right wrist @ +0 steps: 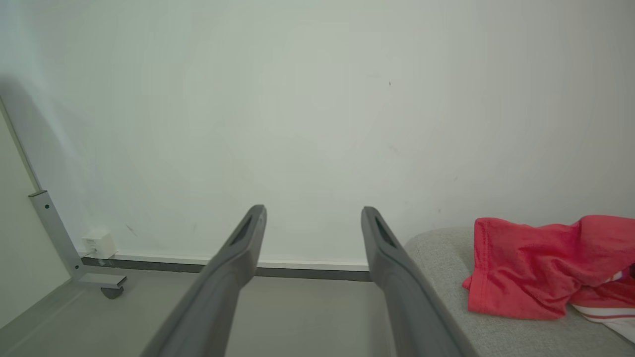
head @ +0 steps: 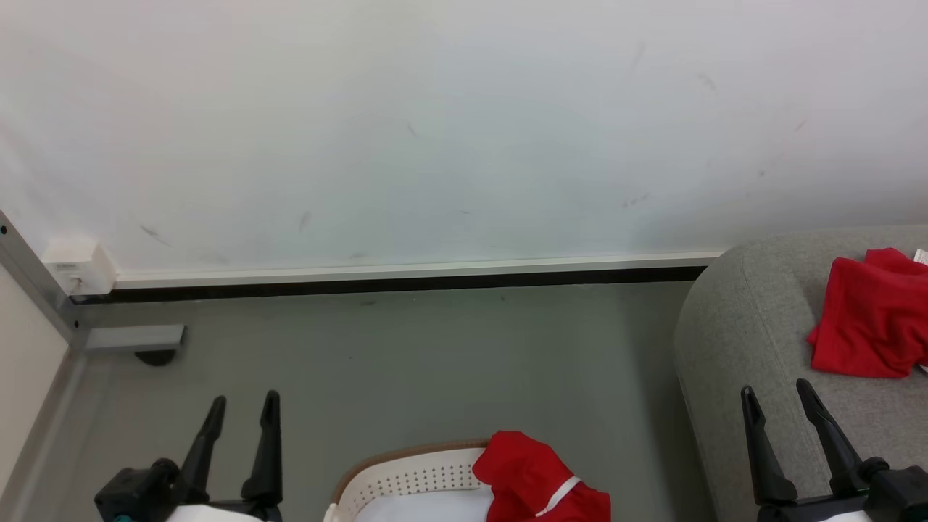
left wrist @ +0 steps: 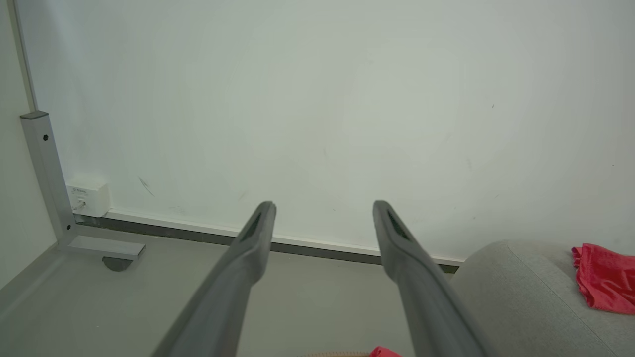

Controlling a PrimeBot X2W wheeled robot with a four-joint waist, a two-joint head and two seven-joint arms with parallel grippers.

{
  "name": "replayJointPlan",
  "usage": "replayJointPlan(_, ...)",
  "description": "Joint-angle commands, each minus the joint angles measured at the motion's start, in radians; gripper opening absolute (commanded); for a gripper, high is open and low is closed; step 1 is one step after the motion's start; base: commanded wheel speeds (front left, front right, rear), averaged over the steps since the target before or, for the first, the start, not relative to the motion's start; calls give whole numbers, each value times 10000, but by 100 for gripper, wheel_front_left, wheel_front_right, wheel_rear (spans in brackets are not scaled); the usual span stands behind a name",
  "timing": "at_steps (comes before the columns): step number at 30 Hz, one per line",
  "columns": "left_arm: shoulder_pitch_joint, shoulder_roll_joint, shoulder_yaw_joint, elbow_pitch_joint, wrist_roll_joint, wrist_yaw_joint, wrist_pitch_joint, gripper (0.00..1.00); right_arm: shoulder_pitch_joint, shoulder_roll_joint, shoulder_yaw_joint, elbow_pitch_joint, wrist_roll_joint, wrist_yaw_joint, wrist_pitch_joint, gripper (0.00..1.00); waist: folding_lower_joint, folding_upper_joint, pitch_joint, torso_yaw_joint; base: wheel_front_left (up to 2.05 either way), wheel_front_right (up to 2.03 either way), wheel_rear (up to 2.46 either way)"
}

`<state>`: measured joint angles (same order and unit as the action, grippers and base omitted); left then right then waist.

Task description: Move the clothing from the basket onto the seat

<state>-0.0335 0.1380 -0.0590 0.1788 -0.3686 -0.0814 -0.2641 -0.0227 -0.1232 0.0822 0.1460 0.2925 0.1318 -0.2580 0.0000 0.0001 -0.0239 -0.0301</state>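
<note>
Quick rundown for you. Your left tool point(head: 246, 396) sits at the lower left of the head view, above the grey floor point(head: 435, 355). Its fingers are spread wide and nothing's between them. The left wrist view backs that up: both fingers point(left wrist: 248, 258) are splayed, with just the scuffed white wall point(left wrist: 317, 99) past them.

Your right tool point(head: 774, 386) is the same deal, released and empty. It's at the lower right, in front of the rounded end of the grey sofa point(head: 747, 319).

As for the clothing, one red garment point(head: 533, 471) with a thin white stripe is draped over the right side of the white laundry basket point(head: 406, 478). The basket sits at the bottom middle, between your two tools, and only its far brown rim and its perforated wall show. Another red piece point(head: 870, 319) lies crumpled on the sofa cushion, up beyond the right tool and not touching it. In the right wrist view there's red-and-white striped fabric point(right wrist: 607, 307) tucked under its right end.

Over in the left corner there's a small white wall box point(head: 76, 264) and a grey metal frame foot point(head: 130, 338).
</note>
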Motion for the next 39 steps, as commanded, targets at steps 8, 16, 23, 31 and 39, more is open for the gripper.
replayJointPlan(8,-85,-257,422,164,459,-286,-4,100,-201,82,50,105,-91,-22,-76,100,0,-1,-7,-42,0,0,0)
replayJointPlan(16,-145,-432,598,287,643,-405,-4,100,-283,140,123,93,-110,-22,-75,100,0,-1,5,-103,0,0,0)
replayJointPlan(23,-185,-492,662,346,757,-487,-2,100,-341,164,153,113,-127,-22,-77,100,0,-1,31,-185,0,0,0)
replayJointPlan(31,-231,-540,429,427,793,-502,-2,100,-391,107,-26,30,-126,-22,-77,100,0,-1,135,-409,0,0,0)
replayJointPlan(39,-603,-261,-544,1042,439,-481,-2,100,-623,89,-193,5,-147,-22,-76,100,0,-1,589,-1035,0,0,0)
